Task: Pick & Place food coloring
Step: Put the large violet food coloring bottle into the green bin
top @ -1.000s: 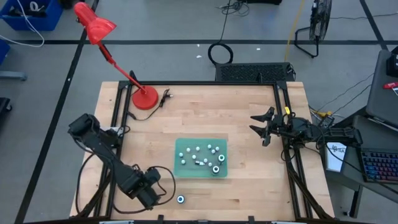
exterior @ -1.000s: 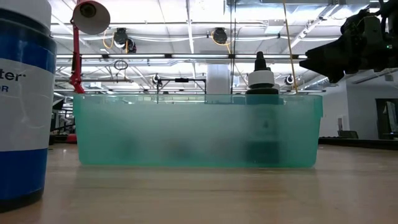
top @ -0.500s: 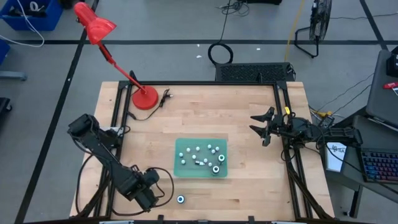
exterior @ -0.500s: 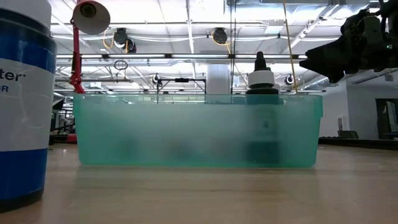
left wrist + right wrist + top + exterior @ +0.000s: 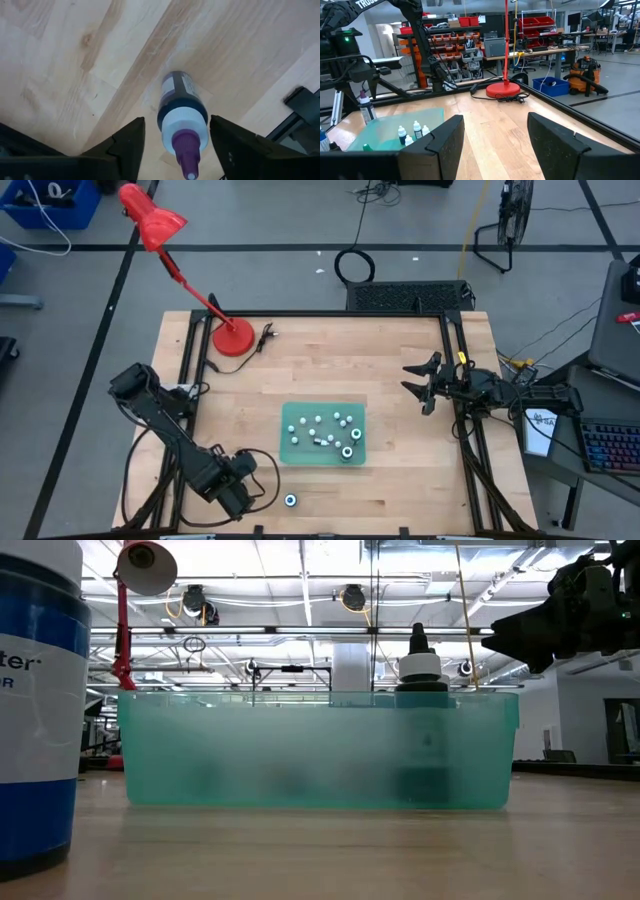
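Wooden tabletop [image 5: 320, 360] fills your overhead view, with a red lamp [image 5: 232, 337] standing at about eleven o'clock from centre and a green tray [image 5: 296, 455] just below the middle. Most of the bottles [image 5: 318, 420] already stand in that tray, some with pale teal tops.

One bottle [image 5: 290, 501] stands alone on the wood at about seven o'clock from the tray, close to the table's near edge. Your left gripper [image 5: 238, 492] sits at nine o'clock from it. In the left wrist view its fingers are spread apart, one each side of another bottle, touching neither side and holding nothing. It is a dark bottle with a white shoulder and a purple nozzle tip.

Your right gripper [image 5: 420, 385] waits at two o'clock from the tray, near the table's right rail, fingers wide apart and empty.

Judging by its look, the bottle is small, light, rigid plastic with a smooth round body. It would likely tip or roll at a nudge. Take it across the labelled body below the white shoulder, not on the tapering nozzle, where the fingers could slide off. Squeeze gently and centred.
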`<move>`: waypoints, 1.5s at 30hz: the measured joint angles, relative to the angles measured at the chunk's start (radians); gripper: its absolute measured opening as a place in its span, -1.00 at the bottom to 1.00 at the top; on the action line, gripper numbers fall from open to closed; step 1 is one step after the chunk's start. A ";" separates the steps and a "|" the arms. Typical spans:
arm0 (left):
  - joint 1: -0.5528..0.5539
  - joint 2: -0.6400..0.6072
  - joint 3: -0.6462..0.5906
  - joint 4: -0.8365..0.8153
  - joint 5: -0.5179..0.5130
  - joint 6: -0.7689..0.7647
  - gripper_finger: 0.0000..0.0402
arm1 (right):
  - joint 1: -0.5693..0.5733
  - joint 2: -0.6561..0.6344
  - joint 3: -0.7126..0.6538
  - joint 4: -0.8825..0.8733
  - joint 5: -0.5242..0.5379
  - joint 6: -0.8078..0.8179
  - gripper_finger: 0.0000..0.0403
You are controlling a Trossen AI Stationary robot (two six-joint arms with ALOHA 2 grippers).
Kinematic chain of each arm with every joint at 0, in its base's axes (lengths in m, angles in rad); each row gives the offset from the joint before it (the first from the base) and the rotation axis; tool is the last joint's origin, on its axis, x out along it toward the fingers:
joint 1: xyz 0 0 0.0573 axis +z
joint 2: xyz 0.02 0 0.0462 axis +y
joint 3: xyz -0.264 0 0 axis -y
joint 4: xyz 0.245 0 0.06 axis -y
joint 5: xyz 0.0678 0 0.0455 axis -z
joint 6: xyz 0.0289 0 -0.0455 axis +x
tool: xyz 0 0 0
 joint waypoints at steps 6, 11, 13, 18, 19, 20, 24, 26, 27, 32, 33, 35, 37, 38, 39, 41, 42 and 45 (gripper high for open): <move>0.000 0.000 0.000 0.000 -0.001 0.021 -0.30 | 0.000 0.000 0.000 0.000 0.000 0.000 0.03; 0.001 -0.001 0.000 0.001 -0.013 0.093 -0.40 | 0.000 0.000 0.000 0.000 0.000 0.000 0.03; 0.007 0.000 0.005 -0.001 -0.017 0.130 -0.40 | 0.000 0.000 0.000 0.000 0.000 0.000 0.03; 0.040 0.000 0.088 -0.018 -0.028 0.271 -0.40 | 0.000 0.000 0.000 0.000 0.000 0.000 0.03; 0.049 0.000 0.115 -0.032 -0.032 0.304 -0.40 | 0.000 0.000 0.000 0.000 0.000 0.000 0.03; 0.056 0.000 0.148 -0.050 -0.038 0.337 -0.40 | 0.000 0.000 0.000 0.000 0.000 0.000 0.03; 0.098 0.000 0.298 -0.152 -0.104 0.471 -0.40 | 0.000 0.000 0.000 0.000 0.000 0.000 0.03; 0.129 0.000 0.375 -0.202 -0.150 0.530 -0.40 | 0.000 0.000 0.000 0.000 0.000 0.000 0.03; 0.147 0.000 0.410 -0.222 -0.172 0.557 -0.40 | 0.000 0.000 0.000 0.000 0.000 0.000 0.03; 0.266 -0.002 0.505 -0.233 -0.210 0.750 -0.40 | 0.000 0.000 0.000 0.000 0.000 0.000 0.03; 0.291 -0.002 0.506 -0.232 -0.210 0.792 -0.40 | 0.000 0.000 0.000 0.000 0.000 0.000 0.03; 0.344 0.013 0.501 -0.230 -0.199 0.858 -0.40 | 0.000 0.000 0.000 0.000 0.000 0.000 0.03; 0.385 0.036 0.493 -0.241 -0.186 0.906 -0.40 | 0.000 0.000 0.000 0.000 0.000 0.000 0.03; 0.400 0.051 0.491 -0.243 -0.184 0.929 -0.40 | 0.000 0.000 0.000 0.000 0.000 0.000 0.03; 0.415 0.068 0.491 -0.242 -0.183 0.953 -0.40 | 0.000 0.000 0.000 0.000 0.000 0.000 0.03; 0.434 0.103 0.491 -0.240 -0.154 1.002 -0.40 | 0.000 0.000 0.000 0.000 0.000 0.000 0.03; 0.439 0.122 0.491 -0.238 -0.142 1.020 -0.40 | 0.000 0.000 0.000 0.000 0.000 0.000 0.03; 0.446 0.176 0.491 -0.239 -0.124 1.060 -0.40 | 0.000 0.000 0.000 0.000 0.000 0.000 0.03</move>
